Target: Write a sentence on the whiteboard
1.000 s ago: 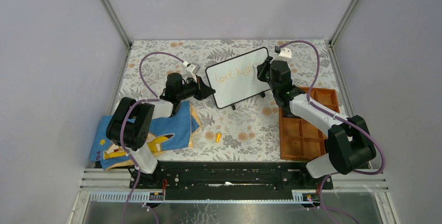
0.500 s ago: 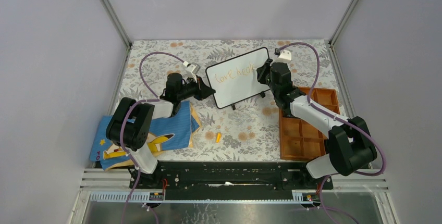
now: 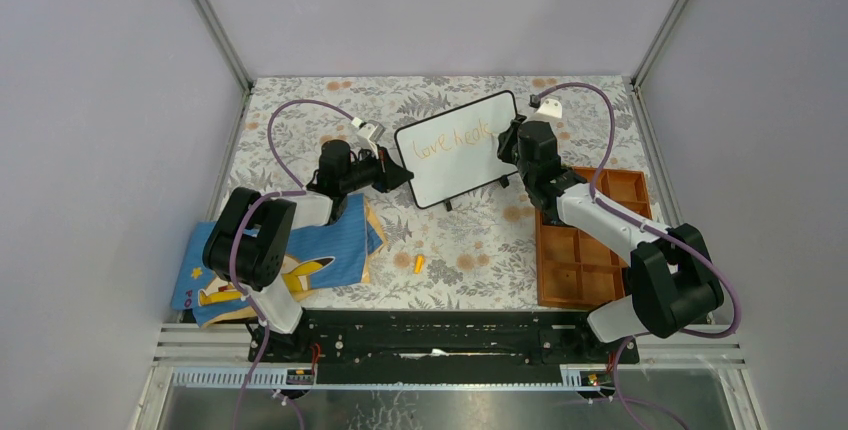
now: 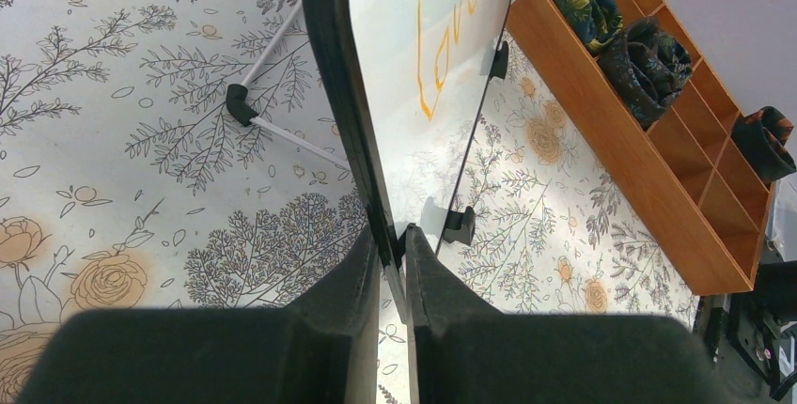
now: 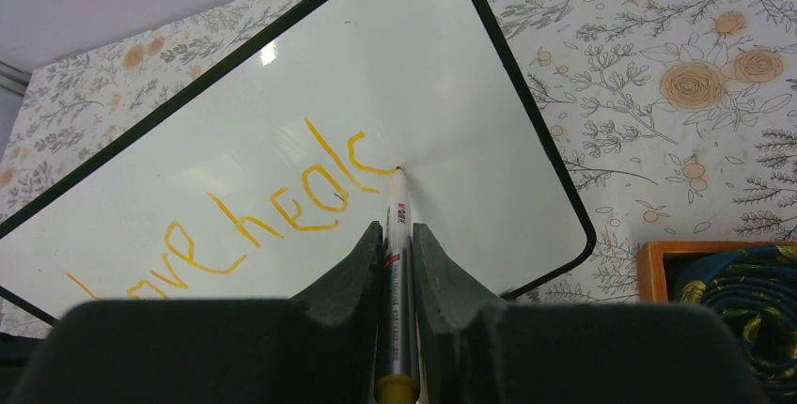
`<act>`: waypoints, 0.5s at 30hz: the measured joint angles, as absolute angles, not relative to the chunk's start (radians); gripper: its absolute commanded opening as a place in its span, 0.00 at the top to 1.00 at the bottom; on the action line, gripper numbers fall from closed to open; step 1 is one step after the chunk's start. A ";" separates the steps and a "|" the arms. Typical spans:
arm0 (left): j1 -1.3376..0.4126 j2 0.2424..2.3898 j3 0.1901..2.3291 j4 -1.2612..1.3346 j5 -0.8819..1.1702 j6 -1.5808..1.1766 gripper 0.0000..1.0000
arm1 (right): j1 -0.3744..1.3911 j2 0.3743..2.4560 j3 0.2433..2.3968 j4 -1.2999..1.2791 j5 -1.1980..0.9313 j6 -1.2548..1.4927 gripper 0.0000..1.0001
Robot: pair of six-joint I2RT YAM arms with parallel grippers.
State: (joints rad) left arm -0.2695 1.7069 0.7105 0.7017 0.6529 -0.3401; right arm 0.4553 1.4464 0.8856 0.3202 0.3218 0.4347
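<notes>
Jaws on the right arm (image 3: 600,220) are nearly shut, pinching the silver barrel of a marker (image 5: 395,254) that points straight ahead out of them. Its tip touches the whiteboard (image 5: 470,94) at the end of the last orange stroke. Left jaws are likewise almost closed, nipped onto the board's thin black frame (image 4: 350,122) at its left end, which looks like a steadying hold.

The whiteboard (image 3: 455,175) stands tilted on its small feet at the far middle of the counter (image 3: 470,240), between the two arms. Its long axis runs from near-left to far-right. The sentence (image 5: 282,207) follows that axis and reads roughly "love heal" plus a curl that may be an "s".

What matters next, as I judge it, is that the bare white lies to the right of the tip, toward the end nearer the right arm. The remaining words have to run that way along the long axis, and the space there is short.

A wooden tray (image 3: 585,250) lies beside the right arm, close to the board's right end.
</notes>
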 measured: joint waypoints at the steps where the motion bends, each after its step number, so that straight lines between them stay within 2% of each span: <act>1: -0.270 1.707 0.710 0.701 0.653 -0.340 1.00 | 0.455 1.446 0.886 0.319 0.323 0.434 1.00; 15: -0.271 1.706 0.710 0.699 0.648 -0.340 1.00 | 0.455 1.446 0.888 0.287 0.286 0.420 1.00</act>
State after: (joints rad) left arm -0.2710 1.7058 0.7105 0.6994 0.6479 -0.3401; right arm 0.4553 1.4464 0.8883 0.2874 0.2863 0.4198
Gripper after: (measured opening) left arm 0.163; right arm 0.187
